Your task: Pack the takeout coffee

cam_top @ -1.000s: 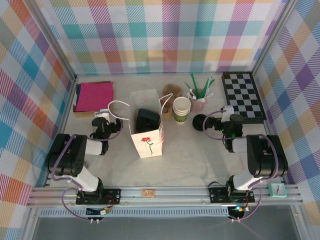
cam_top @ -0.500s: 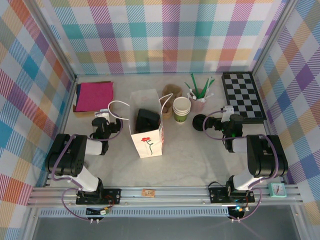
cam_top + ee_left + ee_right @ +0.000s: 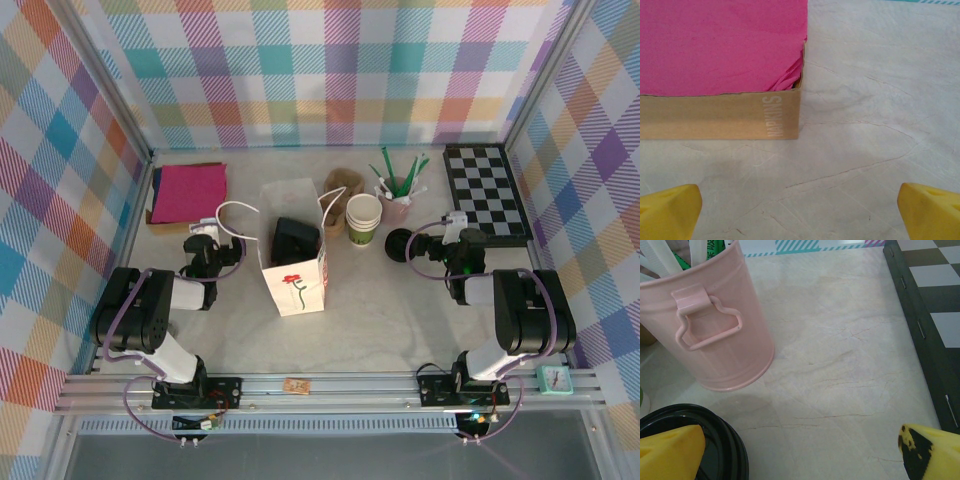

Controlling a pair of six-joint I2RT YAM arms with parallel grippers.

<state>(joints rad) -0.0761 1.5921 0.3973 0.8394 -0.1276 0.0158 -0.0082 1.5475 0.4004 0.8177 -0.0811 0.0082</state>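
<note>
Glossy pink pail (image 3: 715,325), perhaps metal, matt cardboard napkin box (image 3: 720,117)

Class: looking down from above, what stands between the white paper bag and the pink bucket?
A stack of white-and-green paper cups stands between the bag and the bucket, as the top external view shows.

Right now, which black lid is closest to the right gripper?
The loose lid beside the pink bucket, right by the right gripper; a boxy black object sits inside the paper bag.
</note>
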